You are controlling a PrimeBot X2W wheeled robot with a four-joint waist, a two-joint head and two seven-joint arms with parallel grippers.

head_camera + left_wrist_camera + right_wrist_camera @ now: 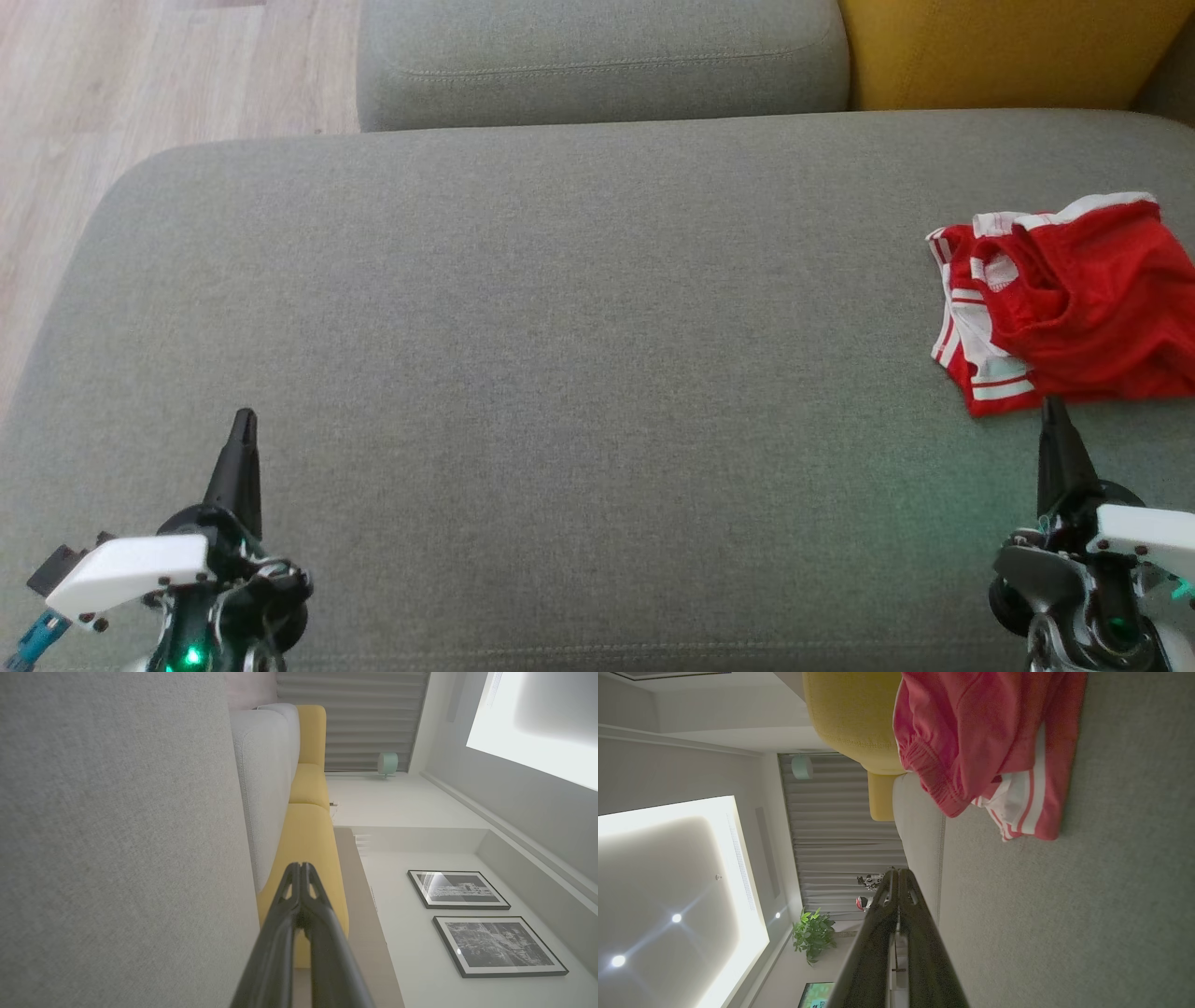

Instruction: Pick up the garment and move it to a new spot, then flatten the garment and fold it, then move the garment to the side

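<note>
While poised over the grey sofa seat [560, 327], held both grippers closed and empty. Found the garment [1074, 308], red with white stripes and a white-trimmed band, lying loosely folded in a bundle at the right end of the seat, partly cut off by the head view's right border. Noted the left gripper [244, 420] at the lower left of the head view, with two dark fingers pressed into a single point, well apart from the garment. Noted the right gripper [1052, 403] at the lower right, fingers likewise pressed together, tip just short of the garment's near edge. Saw, from the right wrist view, bare grey fabric between the closed fingertips and the red bundle. Made out a grey back cushion [597, 56] and a yellow cushion [1008, 51] behind the seat, and pale wood floor [140, 84] at the upper left. Could not tell whether either fingertip touched the seat.
</note>
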